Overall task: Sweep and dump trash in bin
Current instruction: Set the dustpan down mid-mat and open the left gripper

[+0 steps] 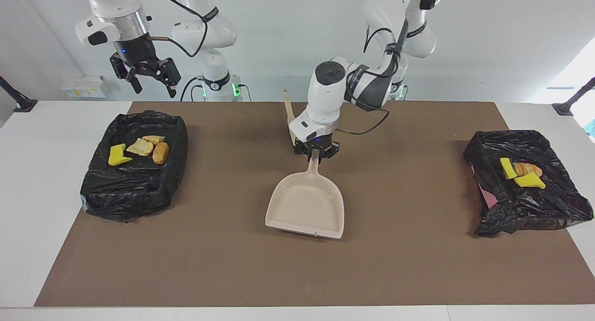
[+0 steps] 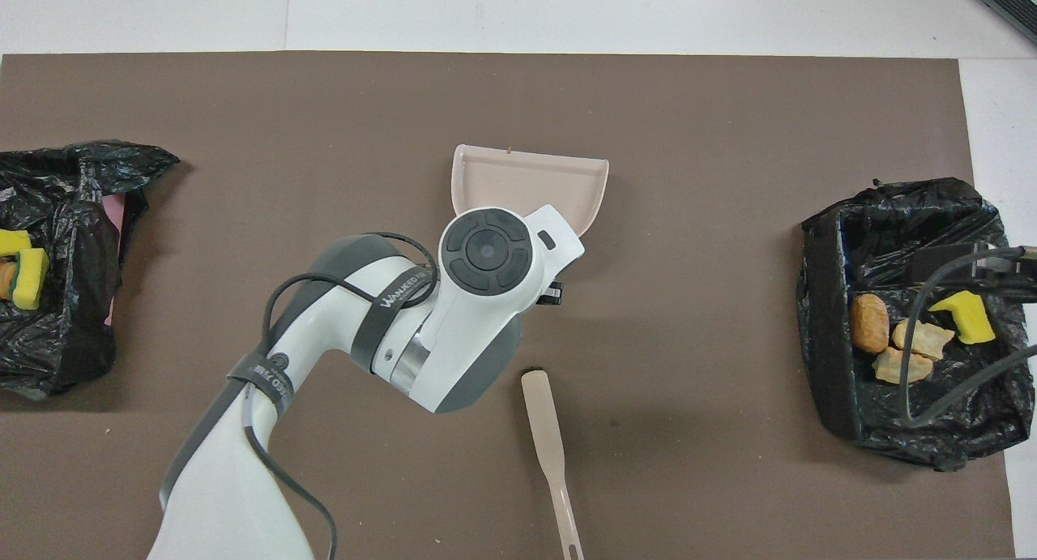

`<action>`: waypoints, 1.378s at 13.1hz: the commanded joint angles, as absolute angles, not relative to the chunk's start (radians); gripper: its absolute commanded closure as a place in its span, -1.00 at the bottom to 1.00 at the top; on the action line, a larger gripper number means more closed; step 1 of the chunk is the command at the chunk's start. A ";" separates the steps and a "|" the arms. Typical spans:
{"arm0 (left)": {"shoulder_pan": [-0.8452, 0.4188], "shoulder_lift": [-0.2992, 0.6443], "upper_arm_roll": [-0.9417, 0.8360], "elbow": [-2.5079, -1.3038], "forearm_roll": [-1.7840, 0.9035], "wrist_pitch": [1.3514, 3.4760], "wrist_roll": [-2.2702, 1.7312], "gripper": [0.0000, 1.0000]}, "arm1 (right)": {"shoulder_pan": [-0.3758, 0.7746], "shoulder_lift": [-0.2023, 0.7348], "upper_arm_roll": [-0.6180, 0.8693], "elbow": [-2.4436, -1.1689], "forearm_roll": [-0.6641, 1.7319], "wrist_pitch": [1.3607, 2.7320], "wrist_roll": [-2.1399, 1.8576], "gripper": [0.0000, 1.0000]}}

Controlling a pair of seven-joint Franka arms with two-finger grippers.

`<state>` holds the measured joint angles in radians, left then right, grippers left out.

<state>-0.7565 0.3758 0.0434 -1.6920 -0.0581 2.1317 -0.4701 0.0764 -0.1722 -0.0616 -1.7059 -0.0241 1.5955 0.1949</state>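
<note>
one text could be read: a black band (image 2: pixel 403 288) around the left arm (image 2: pixel 356 365), seen in the overhead view, carried white capital letters that looked like "wanjked" or close to it, the middle letters being unclear. a second black band (image 2: pixel 264 375) lower on the same arm bore white lettering too small to make out. nothing else in either view showed legible words, numbers or signs.
</note>
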 commanded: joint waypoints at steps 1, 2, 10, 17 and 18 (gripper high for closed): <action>-0.798 0.414 0.066 -1.687 -0.066 2.186 -0.528 0.93 | 0.069 -0.187 -0.058 -1.724 -0.020 1.600 0.195 -1.00; -0.787 0.413 0.066 -1.687 -0.066 2.186 -0.523 0.29 | 0.069 -0.187 -0.058 -1.724 -0.020 1.600 0.195 -1.00; -0.655 0.339 0.092 -1.668 -0.029 2.102 -0.511 -1.00 | 0.069 -0.186 -0.058 -1.723 -0.021 1.600 0.190 -1.00; -0.422 0.308 0.092 -1.643 -0.029 2.094 -0.284 -1.00 | 0.064 -0.186 -0.058 -1.724 -0.023 1.600 0.190 -1.00; -0.390 0.304 0.089 -1.643 -0.031 2.083 -0.249 -1.00 | 0.063 -0.187 -0.058 -1.723 -0.023 1.598 0.189 -1.00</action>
